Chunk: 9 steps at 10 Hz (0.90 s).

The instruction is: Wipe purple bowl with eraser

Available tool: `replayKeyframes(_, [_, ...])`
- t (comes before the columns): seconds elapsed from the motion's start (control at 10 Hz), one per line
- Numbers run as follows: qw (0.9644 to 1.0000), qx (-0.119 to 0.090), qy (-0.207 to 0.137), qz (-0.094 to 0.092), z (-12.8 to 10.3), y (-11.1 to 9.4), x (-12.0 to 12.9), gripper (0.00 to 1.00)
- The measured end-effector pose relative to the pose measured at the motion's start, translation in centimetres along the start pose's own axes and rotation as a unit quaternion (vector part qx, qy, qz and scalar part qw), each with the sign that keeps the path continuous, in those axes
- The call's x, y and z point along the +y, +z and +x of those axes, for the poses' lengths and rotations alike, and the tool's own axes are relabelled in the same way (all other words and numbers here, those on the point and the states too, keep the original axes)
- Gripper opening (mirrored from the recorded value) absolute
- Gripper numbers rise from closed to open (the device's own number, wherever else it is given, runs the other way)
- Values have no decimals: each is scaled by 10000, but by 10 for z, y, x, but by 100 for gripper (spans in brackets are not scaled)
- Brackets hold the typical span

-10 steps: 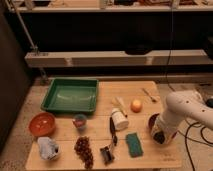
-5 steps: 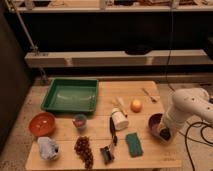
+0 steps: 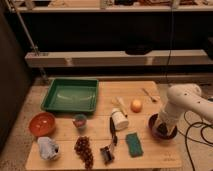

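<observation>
The purple bowl (image 3: 161, 131) sits on the wooden table near its right edge. My white arm comes in from the right and bends down over it. My gripper (image 3: 162, 127) is dark and is held above the bowl, covering much of its middle. The eraser does not show; whatever is at the gripper's tip is hidden by the gripper.
A green tray (image 3: 70, 95) lies at the back left and an orange-red bowl (image 3: 42, 123) at the left. An orange (image 3: 136, 105), a tipped white cup (image 3: 119, 120), a small cup (image 3: 80, 121), grapes (image 3: 84, 150), a green sponge (image 3: 133, 144), a black tool (image 3: 107, 151) and a cloth (image 3: 48, 148) lie around. A cable (image 3: 197, 131) runs at the right.
My arm's upper part has shifted a little to the left and up. The gripper stays above the purple bowl. Nothing else on the table has moved.
</observation>
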<state>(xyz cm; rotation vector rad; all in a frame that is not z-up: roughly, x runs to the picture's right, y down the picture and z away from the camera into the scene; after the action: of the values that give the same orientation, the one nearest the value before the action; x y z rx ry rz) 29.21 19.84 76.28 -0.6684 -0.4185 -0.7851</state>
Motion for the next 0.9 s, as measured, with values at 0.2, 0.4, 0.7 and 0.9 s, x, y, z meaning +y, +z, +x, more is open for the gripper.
replayKeyframes(0.2, [9999, -22, -145, 42, -8, 3, -17, 0])
replayKeyframes(0.4, [9994, -51, -337, 64, -18, 3, -23, 0])
replayKeyframes(0.7, [9983, -139, -558, 19, -36, 5, -18, 0])
replayKeyframes(0.9, [9978, -234, -610, -85, -48, 9, -2, 0])
